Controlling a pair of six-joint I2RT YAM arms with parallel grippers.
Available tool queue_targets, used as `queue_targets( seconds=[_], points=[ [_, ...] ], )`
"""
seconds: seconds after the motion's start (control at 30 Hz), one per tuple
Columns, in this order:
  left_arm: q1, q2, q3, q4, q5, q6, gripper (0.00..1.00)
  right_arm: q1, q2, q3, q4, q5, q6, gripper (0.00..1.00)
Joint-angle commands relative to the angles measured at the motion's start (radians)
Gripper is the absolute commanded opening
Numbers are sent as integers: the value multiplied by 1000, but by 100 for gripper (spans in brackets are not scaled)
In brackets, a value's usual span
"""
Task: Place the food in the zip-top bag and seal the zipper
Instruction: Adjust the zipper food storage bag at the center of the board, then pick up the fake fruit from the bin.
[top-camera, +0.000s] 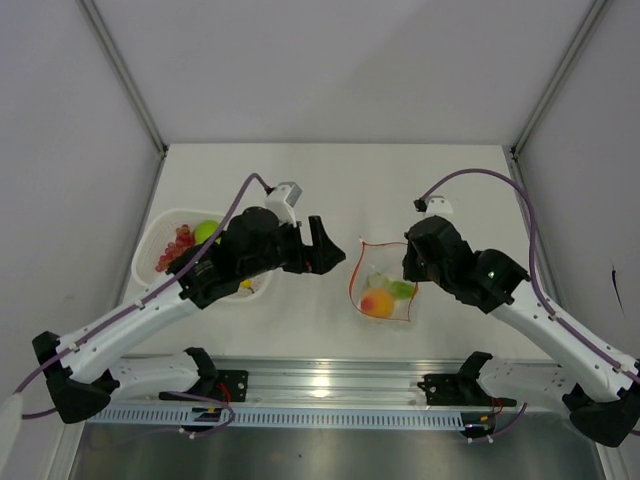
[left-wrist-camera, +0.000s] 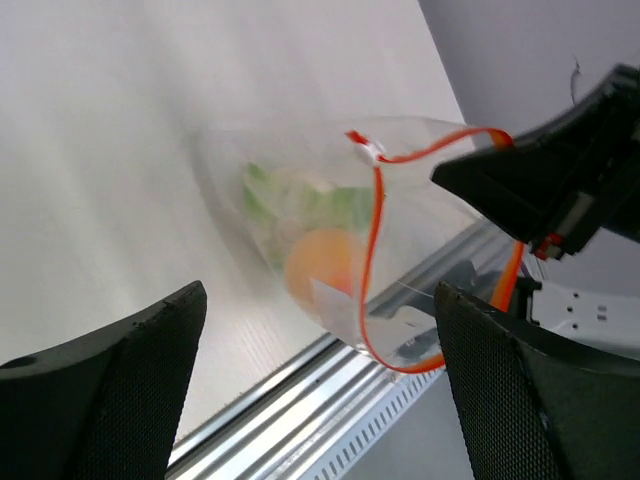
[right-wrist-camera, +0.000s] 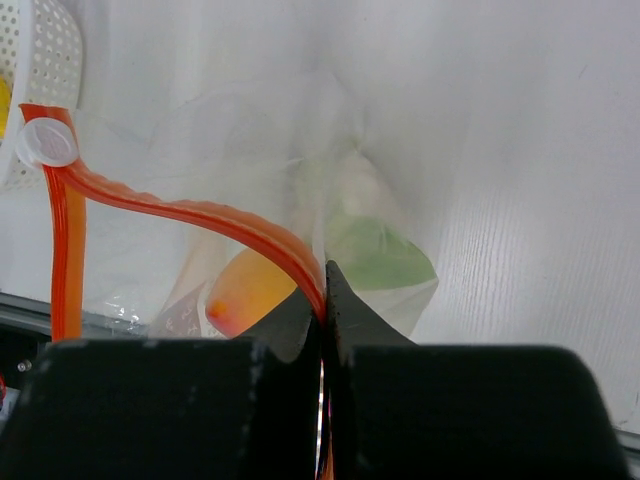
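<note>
Red-orange zipper (right-wrist-camera: 200, 215) pinched in right pincer (right-wrist-camera: 323, 298) — left pincer (left-wrist-camera: 320, 300) agape.

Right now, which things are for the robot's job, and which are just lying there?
For the job:
- zip-top bag and its zipper, pinched by the right gripper
- orange and green piece, inside the bag
- grapes and green fruit, and the white basket they are in
- left gripper, open

Just lying about:
- metal rail at the near table edge
</note>
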Motion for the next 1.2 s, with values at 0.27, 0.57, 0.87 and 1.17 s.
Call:
queue_targets(
  seconds=[0.27, 0.57, 0.87, 1.17],
  points=[
    [437, -103, -148, -199, -63, -22, 96, -2, 35, 26, 45, -20, -12, 0],
    [699, -37, -214, -212, -8, -21, 97, 0, 41, 15, 47, -26, -15, 0],
    [916, 57, -255, -164, 67, -27, 96, 0, 39, 2, 59, -34, -20, 0],
    [916, 175, -332, -129, 130, -64, 94, 0, 50, -4, 68, -42, -28, 0]
  ],
)
